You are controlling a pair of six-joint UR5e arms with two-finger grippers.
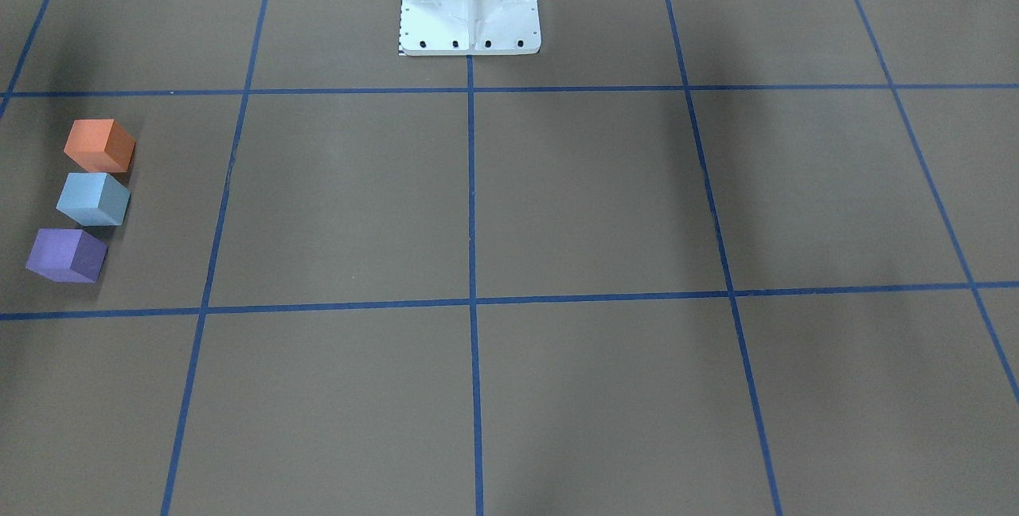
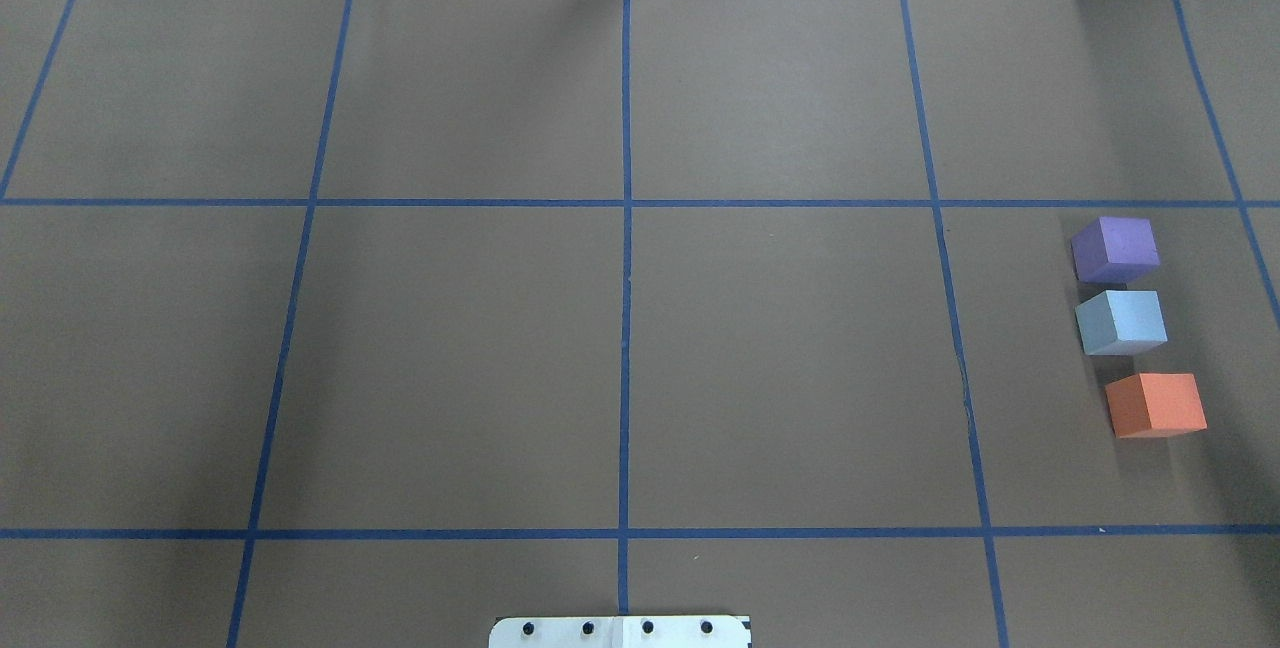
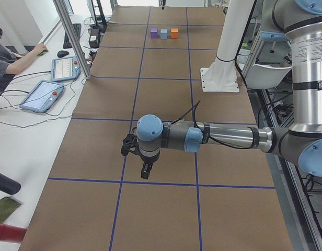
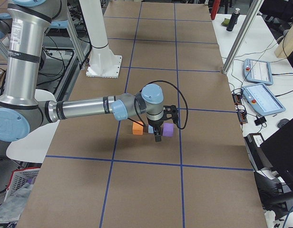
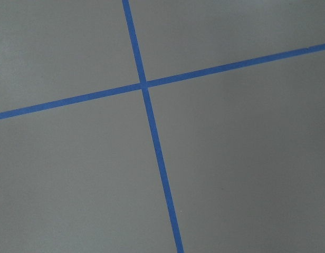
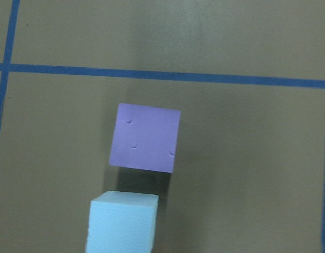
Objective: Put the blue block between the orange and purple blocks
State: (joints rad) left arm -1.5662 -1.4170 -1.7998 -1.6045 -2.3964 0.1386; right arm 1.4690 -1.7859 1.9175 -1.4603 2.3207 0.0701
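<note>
Two grippers, and you cannot tell how far either is open. Your right gripper (image 4: 158, 137) hangs above the row by the right edge of the bench (image 2: 780, 368), far nearer than the left gripper (image 3: 145, 171). The pale blue foam cube (image 2: 1121, 322) sits directly below it, between the orange foam cube (image 2: 1155, 405) and the purple foam cube (image 2: 1114, 249).

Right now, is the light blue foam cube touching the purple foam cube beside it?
Apart. The right wrist view shows a strip of shadowed brown table between the light blue foam cube and the purple foam cube.
</note>
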